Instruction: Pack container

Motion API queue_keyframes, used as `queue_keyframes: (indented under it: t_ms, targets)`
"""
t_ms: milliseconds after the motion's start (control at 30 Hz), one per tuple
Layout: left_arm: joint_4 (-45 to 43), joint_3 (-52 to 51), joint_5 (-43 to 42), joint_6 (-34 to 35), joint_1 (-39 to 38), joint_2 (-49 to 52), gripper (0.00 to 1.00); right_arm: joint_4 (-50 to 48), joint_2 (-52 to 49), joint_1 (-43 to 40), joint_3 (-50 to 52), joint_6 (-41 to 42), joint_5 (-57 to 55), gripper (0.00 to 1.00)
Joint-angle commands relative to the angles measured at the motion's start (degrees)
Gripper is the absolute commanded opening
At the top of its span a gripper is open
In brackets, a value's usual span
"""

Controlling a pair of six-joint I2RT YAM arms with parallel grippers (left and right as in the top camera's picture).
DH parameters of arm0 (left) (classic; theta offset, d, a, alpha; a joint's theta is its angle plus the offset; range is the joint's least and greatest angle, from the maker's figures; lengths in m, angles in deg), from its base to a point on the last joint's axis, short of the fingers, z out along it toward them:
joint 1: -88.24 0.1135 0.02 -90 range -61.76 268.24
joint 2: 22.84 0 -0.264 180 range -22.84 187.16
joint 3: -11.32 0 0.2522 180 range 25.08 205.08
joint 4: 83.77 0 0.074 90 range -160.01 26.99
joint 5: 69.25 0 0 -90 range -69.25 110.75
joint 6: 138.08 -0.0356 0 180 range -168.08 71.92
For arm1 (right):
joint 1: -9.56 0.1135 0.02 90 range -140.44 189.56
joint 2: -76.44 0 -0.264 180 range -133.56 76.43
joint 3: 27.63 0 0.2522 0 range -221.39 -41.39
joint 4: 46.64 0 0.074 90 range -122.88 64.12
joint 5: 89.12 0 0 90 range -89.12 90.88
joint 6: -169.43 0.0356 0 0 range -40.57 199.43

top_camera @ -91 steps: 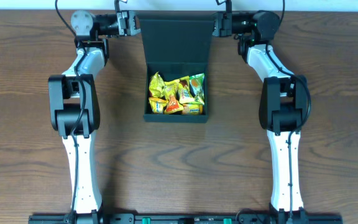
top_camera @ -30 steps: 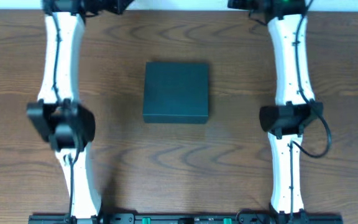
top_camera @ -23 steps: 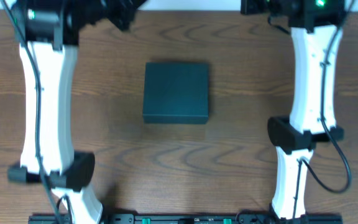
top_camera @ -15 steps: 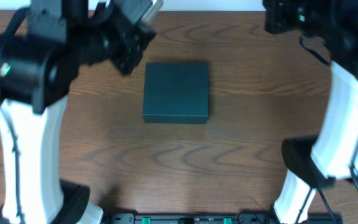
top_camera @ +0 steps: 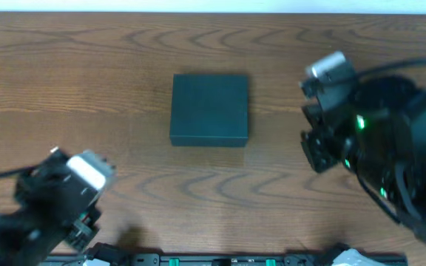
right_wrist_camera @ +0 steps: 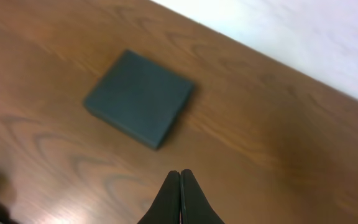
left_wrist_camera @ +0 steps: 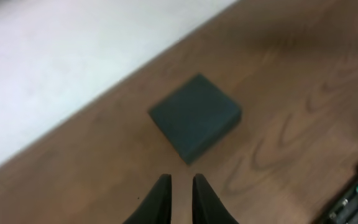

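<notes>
The dark teal-green container (top_camera: 209,108) sits in the middle of the wooden table with its lid down flat, so nothing inside shows. It also shows in the left wrist view (left_wrist_camera: 194,116) and in the right wrist view (right_wrist_camera: 138,98). My left gripper (left_wrist_camera: 181,179) hangs high above the table, well short of the container, its fingers a narrow gap apart and empty. My right gripper (right_wrist_camera: 180,173) is also high and back from the container, its fingers pressed together and empty. In the overhead view both arms are large blurred shapes near the front.
The left arm (top_camera: 58,199) fills the front left corner and the right arm (top_camera: 368,148) fills the right side, both close under the overhead camera. A white strip (left_wrist_camera: 55,56) lies beyond the table's far edge.
The container's lid, open over snack packets three seconds ago, is now down. Both arms have pulled back from the far edge to the front and risen toward the overhead camera.
</notes>
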Motion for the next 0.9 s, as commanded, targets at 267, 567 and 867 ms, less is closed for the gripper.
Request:
queue_keyframes:
  t_ms: [267, 567, 867]
  targets:
    - [-5.7, -7.8, 0.6, 1.5, 0.2, -2.1, 0.96, -3.2, 6.8, 0.6, 12.5, 4.3, -3.4, 0.99]
    - [-1.0, -7.8, 0.5, 1.5, 0.2, -2.1, 0.96, -2.7, 5.7, 0.6, 12.5, 4.2, -2.3, 0.99]
    - [3.0, -7.8, 2.3, 1.5, 0.2, -2.1, 0.96, -2.8, 5.7, 0.6, 12.5, 4.2, -2.3, 0.99]
